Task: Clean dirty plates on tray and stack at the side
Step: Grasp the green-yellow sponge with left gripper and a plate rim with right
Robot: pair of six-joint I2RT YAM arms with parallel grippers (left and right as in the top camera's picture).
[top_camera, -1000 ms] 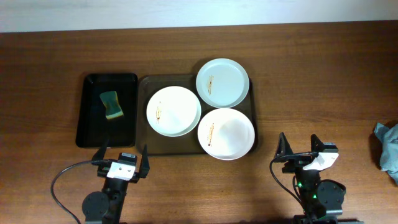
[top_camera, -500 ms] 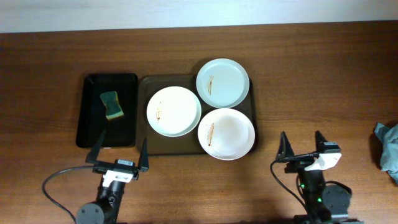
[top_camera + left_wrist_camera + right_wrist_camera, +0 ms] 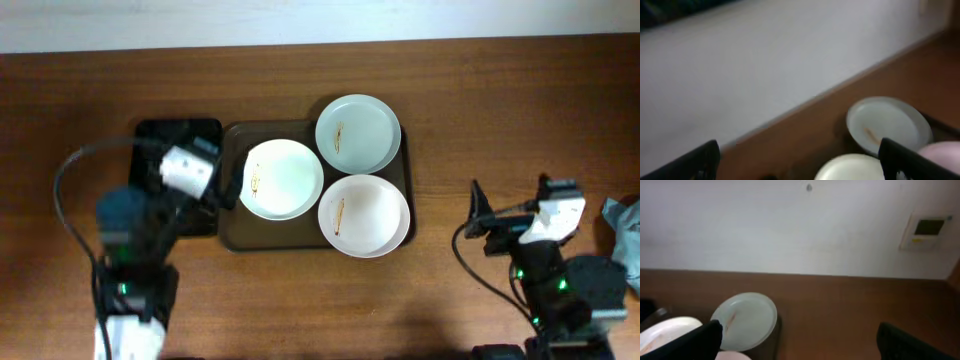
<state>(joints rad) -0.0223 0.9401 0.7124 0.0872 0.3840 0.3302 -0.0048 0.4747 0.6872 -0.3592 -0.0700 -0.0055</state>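
Three plates lie on the brown tray [image 3: 262, 234], each with a thin orange-brown smear: a pale mint plate [image 3: 358, 133] at the back, a white plate [image 3: 280, 178] at the left, a white plate [image 3: 364, 215] at the front right. My left gripper [image 3: 210, 165] is open and empty above the black tray, just left of the left white plate. Its wrist view is blurred and shows the mint plate [image 3: 888, 122] just beyond the right finger's tip. My right gripper [image 3: 510, 197] is open and empty, right of the tray; its fingers [image 3: 800, 342] frame the mint plate [image 3: 745, 320].
A smaller black tray [image 3: 200, 128] lies left of the brown tray, mostly covered by my left arm, which hides whatever lies in it. A grey-blue cloth [image 3: 625, 245] lies at the table's right edge. A white wall runs behind the table.
My left arm has swung up and forward from the front edge to over the black tray, covering the sponge seen there before. My right gripper has risen and shifted right. The plates have not moved.
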